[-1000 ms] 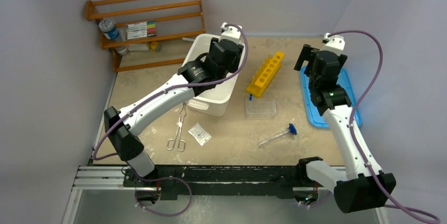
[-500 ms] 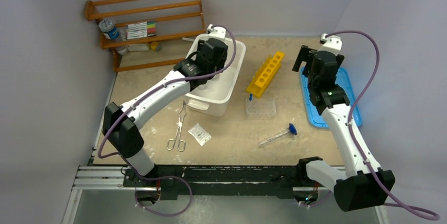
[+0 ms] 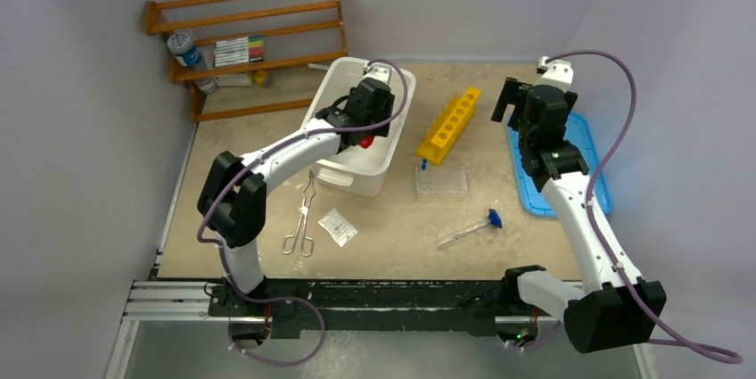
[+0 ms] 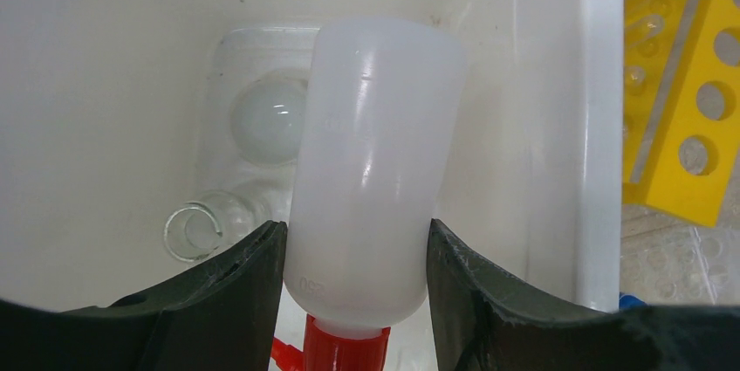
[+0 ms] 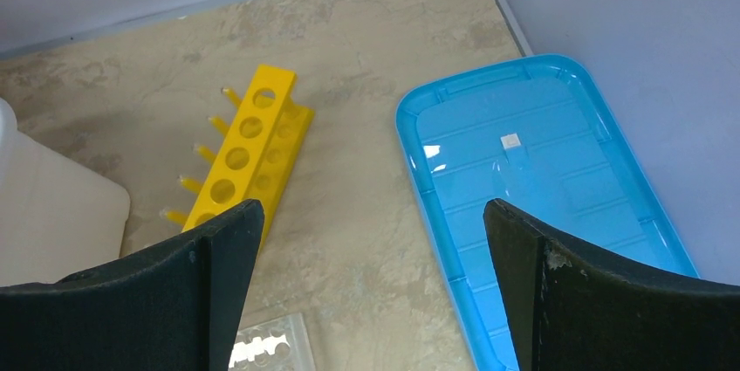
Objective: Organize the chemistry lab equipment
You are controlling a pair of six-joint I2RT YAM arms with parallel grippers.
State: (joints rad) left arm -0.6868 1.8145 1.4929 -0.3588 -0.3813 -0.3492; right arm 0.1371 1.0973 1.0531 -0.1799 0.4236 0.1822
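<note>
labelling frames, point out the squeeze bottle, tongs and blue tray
squeeze bottle [image 4: 375,170], left wrist view, middle of body
tongs [image 3: 304,211], top view, the pivot
blue tray [image 5: 585,188], right wrist view, bare floor

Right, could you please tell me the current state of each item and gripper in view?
left gripper: shut on the squeeze bottle
squeeze bottle: gripped, red cap on, within the white bin
glass jar: lidless, in the bin
right gripper: open, holding nothing
tongs: lying flat on the table
blue-ended tube: lying flat on the table
</note>
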